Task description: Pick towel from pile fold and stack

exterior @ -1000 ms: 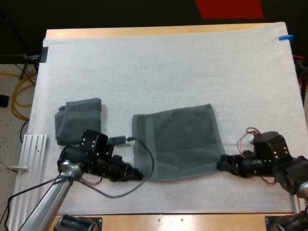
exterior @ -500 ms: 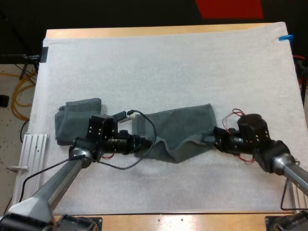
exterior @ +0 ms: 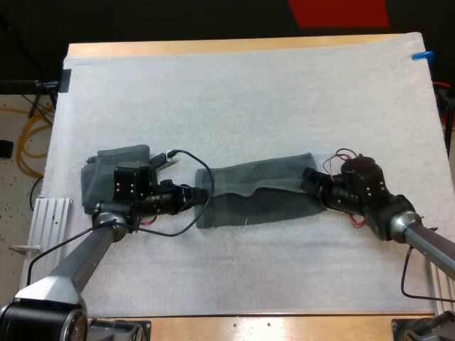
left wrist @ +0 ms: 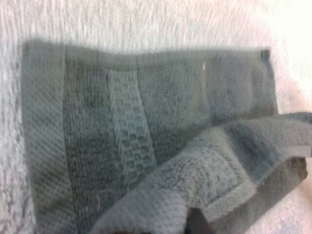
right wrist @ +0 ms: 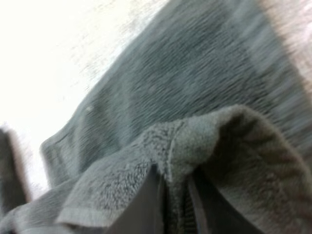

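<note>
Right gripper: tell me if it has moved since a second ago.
Yes. The right gripper went away from the mat's near edge toward its far edge, carrying the towel's edge with it.

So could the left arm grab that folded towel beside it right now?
Probably not yet: the left gripper is shut on the half-folded towel. The folded towel lies close by, nothing between.

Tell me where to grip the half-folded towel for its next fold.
The half-folded towel lies as a long band across the mat. I'd pinch its right short end, both layers, coming in low from the right, where the right gripper sits; that end could then fold over leftward.
</note>
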